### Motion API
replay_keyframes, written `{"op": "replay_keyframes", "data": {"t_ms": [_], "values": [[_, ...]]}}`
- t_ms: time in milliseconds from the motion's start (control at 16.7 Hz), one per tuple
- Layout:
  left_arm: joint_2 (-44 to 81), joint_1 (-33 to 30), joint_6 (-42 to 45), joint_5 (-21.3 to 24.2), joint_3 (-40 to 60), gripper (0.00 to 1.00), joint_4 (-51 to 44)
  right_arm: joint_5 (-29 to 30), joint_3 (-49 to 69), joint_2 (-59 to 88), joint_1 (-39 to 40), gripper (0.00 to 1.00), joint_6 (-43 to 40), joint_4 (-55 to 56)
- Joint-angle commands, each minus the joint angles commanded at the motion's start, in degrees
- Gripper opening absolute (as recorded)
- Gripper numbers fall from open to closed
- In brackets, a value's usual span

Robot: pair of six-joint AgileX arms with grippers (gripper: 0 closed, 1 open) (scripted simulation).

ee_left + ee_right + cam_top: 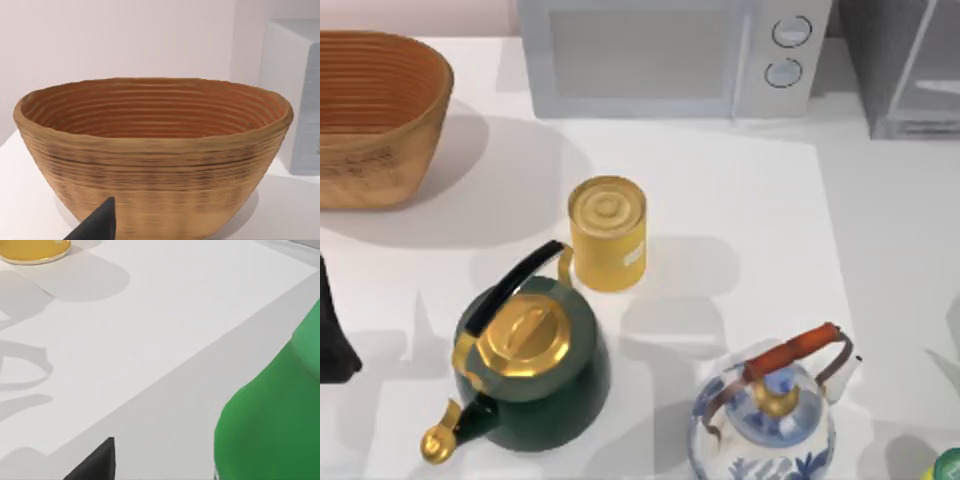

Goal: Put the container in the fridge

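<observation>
Two kettles (530, 365) nearest, one yellow container (608, 232) (upright), one fridge (905, 65).

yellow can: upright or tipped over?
Upright. The top view shows the yellow can standing on the table, its round lid facing up, behind the green kettle.

i'm at a rendered kitchen counter: white microwave (665, 55), fridge (905, 65), two kettles (530, 365), woven basket (375, 115).

Green object (275, 415) on white table (165, 330)
</observation>
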Motion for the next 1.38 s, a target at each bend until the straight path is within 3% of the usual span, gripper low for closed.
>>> {"op": "replay_keyframes", "data": {"t_ms": [240,1020,1380], "values": [[0.0,0.0,0.0,0.0,0.0,1.0,0.0,0.04,-0.07,-0.05,0.04,1.0,-0.04,-0.02],[0.0,0.0,0.0,0.0,0.0,1.0,0.0,0.04,-0.07,-0.05,0.04,0.03,-0.04,-0.02],[0.0,0.0,0.0,0.0,0.0,1.0,0.0,0.04,-0.07,-0.05,0.04,0.01,-0.04,-0.02]]}}
